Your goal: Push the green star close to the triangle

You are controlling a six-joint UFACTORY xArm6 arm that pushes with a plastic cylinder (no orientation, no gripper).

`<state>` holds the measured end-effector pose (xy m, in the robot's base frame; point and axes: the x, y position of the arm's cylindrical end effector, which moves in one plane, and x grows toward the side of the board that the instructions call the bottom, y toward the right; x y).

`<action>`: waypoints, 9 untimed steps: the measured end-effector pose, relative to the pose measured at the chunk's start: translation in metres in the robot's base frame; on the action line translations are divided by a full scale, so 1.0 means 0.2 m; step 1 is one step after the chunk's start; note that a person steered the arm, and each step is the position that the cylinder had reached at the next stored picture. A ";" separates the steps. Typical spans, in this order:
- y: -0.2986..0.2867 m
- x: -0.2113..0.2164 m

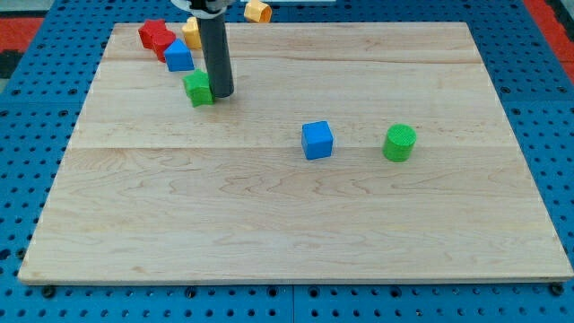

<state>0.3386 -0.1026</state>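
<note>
A pale wooden counter [269, 224] sits on blue pegboard. Nearest, well apart from the action, stand a blue cube [317, 140] and a green cylinder [400, 143]. Farther back, the rod's tip [221, 93] touches the right side of the green star [198, 88], seemingly placed to shove it leftward and up toward the blue triangle [178, 56] just beyond. Behind crowd two red blocks [155, 37] and two yellow blocks [191, 31] [258, 11]. No jaws exist here.
</note>
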 end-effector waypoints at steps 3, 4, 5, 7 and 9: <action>0.28 -0.03; 0.41 -0.03; 0.56 -0.03; 0.30 0.18; -0.22 0.06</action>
<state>0.3502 -0.1471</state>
